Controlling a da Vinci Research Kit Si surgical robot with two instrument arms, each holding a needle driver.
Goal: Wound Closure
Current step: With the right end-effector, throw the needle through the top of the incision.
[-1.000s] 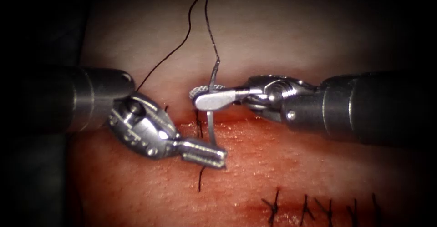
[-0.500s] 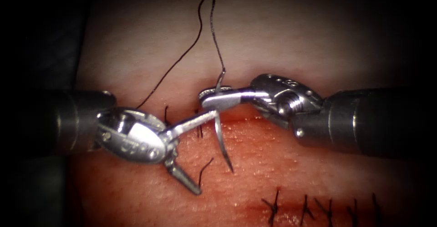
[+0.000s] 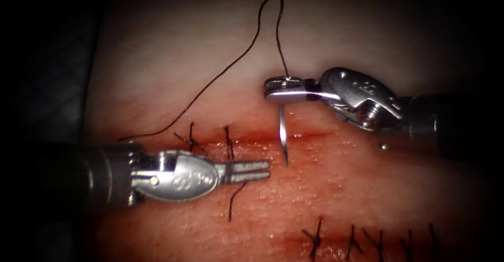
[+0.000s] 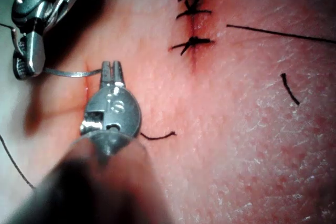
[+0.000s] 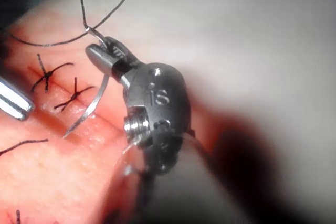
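My right tool (image 3: 283,90) is shut on the curved needle (image 3: 283,133) close to its thread end. The needle hangs free of the tissue, crossing the cut (image 3: 315,134) just right of two stitches (image 3: 228,142), tip pointing down. The right wrist view shows the same grip (image 5: 107,51) with the needle (image 5: 89,108) above the cut. Black thread (image 3: 236,62) runs from the needle's tail up in a loop and down to the left. My left tool (image 3: 262,169) lies level below the cut, jaws shut on nothing, tips just left of the needle's point. The left wrist view shows these jaws (image 4: 112,69) beside the needle (image 4: 68,72).
A cut thread end (image 3: 235,199) lies on the tissue under the left tool. A second row of several stitches (image 3: 315,237) runs along the lower right. Red fluid wets the tissue (image 3: 341,188) below the cut. The pale upper tissue carries the thread loop.
The left jaws opened away from the needle, shut again and swung level. The right tool carried the needle up and to the right, and the thread loop followed.
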